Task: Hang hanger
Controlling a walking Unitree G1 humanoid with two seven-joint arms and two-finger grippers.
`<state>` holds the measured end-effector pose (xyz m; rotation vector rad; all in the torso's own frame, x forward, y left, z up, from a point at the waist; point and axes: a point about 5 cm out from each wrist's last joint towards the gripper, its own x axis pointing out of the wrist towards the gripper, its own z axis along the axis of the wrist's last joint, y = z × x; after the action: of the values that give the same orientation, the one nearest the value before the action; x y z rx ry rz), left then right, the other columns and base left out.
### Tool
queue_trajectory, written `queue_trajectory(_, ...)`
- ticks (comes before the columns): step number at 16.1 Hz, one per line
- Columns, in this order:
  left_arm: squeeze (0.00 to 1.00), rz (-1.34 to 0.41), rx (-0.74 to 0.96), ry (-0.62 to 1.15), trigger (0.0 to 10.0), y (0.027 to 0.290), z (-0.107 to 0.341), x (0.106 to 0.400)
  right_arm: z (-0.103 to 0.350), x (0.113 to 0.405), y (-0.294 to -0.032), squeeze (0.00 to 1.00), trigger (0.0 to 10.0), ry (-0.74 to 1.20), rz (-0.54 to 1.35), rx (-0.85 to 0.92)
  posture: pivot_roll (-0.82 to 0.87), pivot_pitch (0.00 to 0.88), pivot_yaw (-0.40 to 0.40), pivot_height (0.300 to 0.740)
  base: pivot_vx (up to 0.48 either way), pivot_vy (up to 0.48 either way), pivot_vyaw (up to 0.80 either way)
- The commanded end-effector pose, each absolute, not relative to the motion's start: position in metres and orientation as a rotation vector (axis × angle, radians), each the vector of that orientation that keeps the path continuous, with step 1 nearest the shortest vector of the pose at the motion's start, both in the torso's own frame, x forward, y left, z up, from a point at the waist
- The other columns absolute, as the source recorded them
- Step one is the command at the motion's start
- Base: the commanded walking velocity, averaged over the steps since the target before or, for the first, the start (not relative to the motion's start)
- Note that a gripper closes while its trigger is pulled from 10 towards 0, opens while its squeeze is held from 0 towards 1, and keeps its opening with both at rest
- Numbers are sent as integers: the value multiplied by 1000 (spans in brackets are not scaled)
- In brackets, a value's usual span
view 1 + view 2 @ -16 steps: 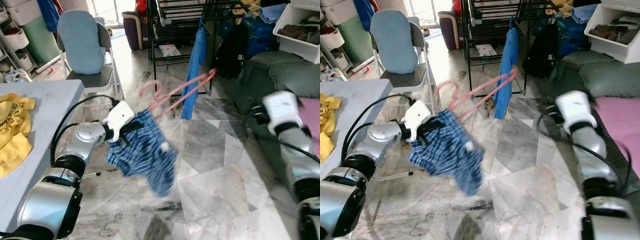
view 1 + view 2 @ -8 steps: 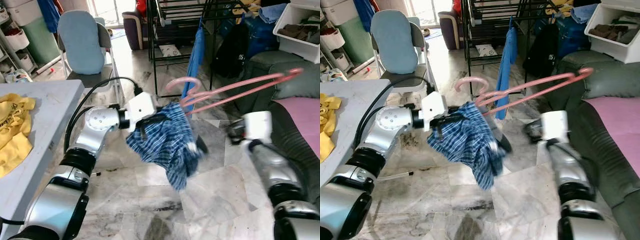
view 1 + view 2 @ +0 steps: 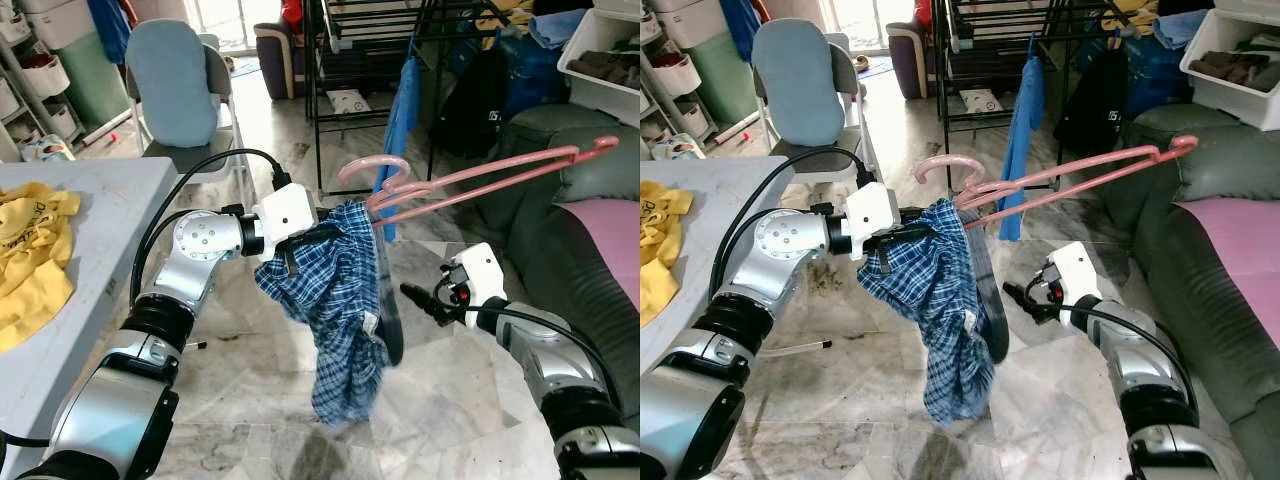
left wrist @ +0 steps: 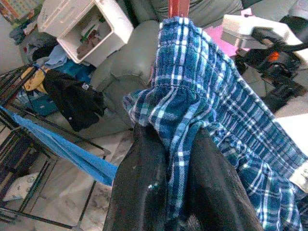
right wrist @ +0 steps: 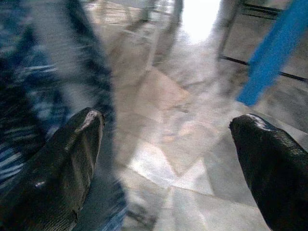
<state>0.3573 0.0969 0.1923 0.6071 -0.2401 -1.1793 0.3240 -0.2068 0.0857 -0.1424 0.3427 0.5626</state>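
A pink hanger (image 3: 480, 175) carries blue plaid shorts (image 3: 335, 300) in mid-air over the floor. Its hook curls up near my left hand and its long arm points right, toward the sofa. My left gripper (image 3: 300, 245) is shut on the waistband of the shorts where they sit on the hanger. In the left wrist view the plaid cloth (image 4: 216, 96) is pinched between the black fingers (image 4: 144, 183). My right gripper (image 3: 1018, 298) is open, low and just right of the hanging shorts, touching nothing. A black drying rack (image 3: 370, 40) stands behind.
A blue cloth (image 3: 400, 110) hangs from the rack. To the left, a grey table (image 3: 90, 230) holds a yellow garment (image 3: 30, 250), with a blue-padded chair (image 3: 180, 90) behind it. On the right are a dark sofa (image 3: 580, 200) and a white bin (image 3: 610, 60).
My left arm lifted the hanger and shorts up and to the right. My right arm came down and in toward the shorts, which now hang longer.
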Motion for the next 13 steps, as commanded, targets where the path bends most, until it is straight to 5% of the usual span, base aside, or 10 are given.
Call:
queue_trajectory(1,0,-1156,641,-278,0,99,203,359,94,325,-202,1000,10000,295,603,-194,-101,0,46,740,0,0,0)
queue_trajectory(6,0,-1146,647,-239,0,105,191,358,114,333,-198,953,10000,161,583,-197,-104,0,49,740,0,0,0)
queue_trajectory(8,0,-1168,636,-271,0,100,197,356,103,326,-194,620,10000,209,633,-177,-102,0,48,740,0,0,0)
queue_trajectory(9,0,-1172,634,-278,0,99,198,356,101,324,-193,620,10000,216,645,-177,-102,0,48,740,0,0,0)
queue_trajectory(10,0,-1172,615,-317,0,94,207,356,90,319,-189,322,10000,258,686,-169,-101,0,48,740,0,0,0)
queue_trajectory(13,0,-1235,481,-391,0,84,233,349,77,317,-193,208,10000,314,649,-216,-98,0,45,740,0,0,0)
